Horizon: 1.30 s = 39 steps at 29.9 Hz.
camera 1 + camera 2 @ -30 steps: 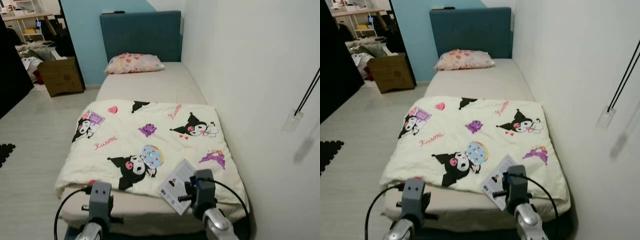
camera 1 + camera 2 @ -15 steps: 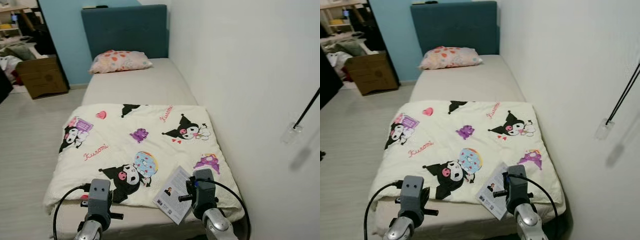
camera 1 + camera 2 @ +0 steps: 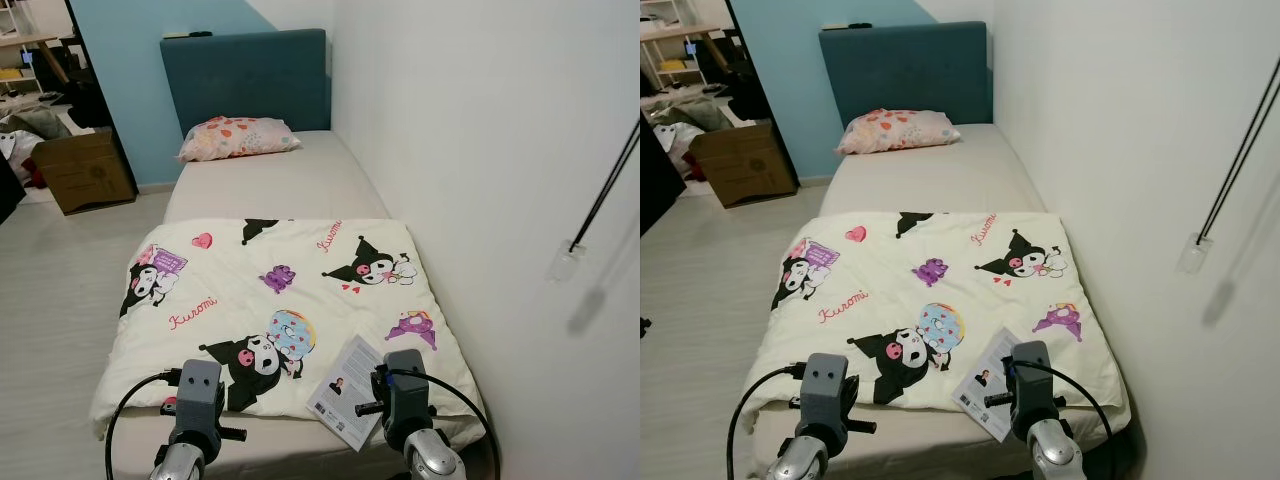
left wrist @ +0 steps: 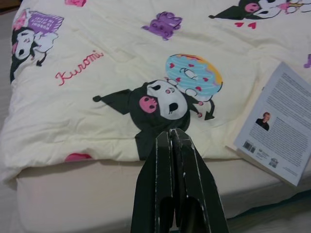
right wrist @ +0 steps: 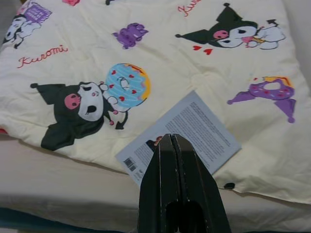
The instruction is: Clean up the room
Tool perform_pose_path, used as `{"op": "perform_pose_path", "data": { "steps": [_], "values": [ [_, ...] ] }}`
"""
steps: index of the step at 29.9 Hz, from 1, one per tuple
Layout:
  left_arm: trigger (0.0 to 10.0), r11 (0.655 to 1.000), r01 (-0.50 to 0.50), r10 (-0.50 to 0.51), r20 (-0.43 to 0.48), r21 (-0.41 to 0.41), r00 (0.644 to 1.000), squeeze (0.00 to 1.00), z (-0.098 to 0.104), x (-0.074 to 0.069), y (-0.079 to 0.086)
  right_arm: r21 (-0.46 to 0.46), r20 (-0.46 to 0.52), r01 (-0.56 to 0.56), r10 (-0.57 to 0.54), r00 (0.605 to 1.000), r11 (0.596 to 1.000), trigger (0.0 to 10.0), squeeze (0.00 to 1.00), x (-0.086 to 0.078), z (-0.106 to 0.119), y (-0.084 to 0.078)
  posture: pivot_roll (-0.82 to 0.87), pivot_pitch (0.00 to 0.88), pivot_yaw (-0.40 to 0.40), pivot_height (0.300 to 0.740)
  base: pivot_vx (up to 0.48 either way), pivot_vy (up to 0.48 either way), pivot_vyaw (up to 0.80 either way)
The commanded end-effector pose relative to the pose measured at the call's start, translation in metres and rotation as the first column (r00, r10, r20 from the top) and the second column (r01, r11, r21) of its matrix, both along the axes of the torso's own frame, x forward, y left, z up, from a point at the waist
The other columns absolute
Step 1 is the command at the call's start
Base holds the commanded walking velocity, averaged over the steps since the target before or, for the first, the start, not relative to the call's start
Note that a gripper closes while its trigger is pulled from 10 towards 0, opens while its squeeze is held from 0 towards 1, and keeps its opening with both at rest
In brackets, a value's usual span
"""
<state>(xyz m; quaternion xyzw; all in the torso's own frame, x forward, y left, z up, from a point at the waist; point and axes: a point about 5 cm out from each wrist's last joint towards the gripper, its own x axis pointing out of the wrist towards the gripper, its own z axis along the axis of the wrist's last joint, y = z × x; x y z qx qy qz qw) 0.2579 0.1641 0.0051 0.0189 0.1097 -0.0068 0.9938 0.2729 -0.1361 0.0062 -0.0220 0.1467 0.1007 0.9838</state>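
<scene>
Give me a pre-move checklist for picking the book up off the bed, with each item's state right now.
1. Book located, lying flat on the quilt by the foot edge: ok.
2. Book unobstructed, nothing on top: ok.
3. Right gripper pointed at the book: ok.
4. Right gripper open for a grasp: not ok, fingers shut.
5. Left gripper empty: ok, shut on nothing.
6. Book corner overhanging the quilt edge for pinching: ok.
</scene>
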Motion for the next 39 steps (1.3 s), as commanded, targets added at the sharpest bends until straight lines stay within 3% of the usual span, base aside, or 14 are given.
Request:
{"op": "perform_pose_path", "data": {
  "steps": [1,24,39],
  "values": [
    [10.0,1.000,-0.002,0.002,-0.007,0.010,1.000,0.00,-0.0018,-0.0016,0.0021,-0.001,-0.001,0.000,0.000,1.000,1.000,10.0,0.00,-0.0028,-0.0023,0.0011,0.00,0.042,0.018,0.734,0.000,0.000,0.00],
    [10.0,1.000,0.000,0.000,-0.017,0.017,1.000,0.00,-0.0035,-0.0025,0.0016,-0.023,0.008,-0.026,0.026,1.000,0.999,10.0,0.00,-0.0019,-0.0013,0.0030,0.00,0.051,0.017,0.734,0.000,0.000,0.00],
    [10.0,1.000,0.003,-0.003,-0.010,0.021,1.000,0.00,-0.0021,-0.0016,0.0014,-0.025,0.019,-0.033,0.034,0.999,0.999,10.0,0.00,-0.0005,0.0008,0.0046,0.00,0.054,0.017,0.734,0.000,0.000,0.80]
  ]
}}
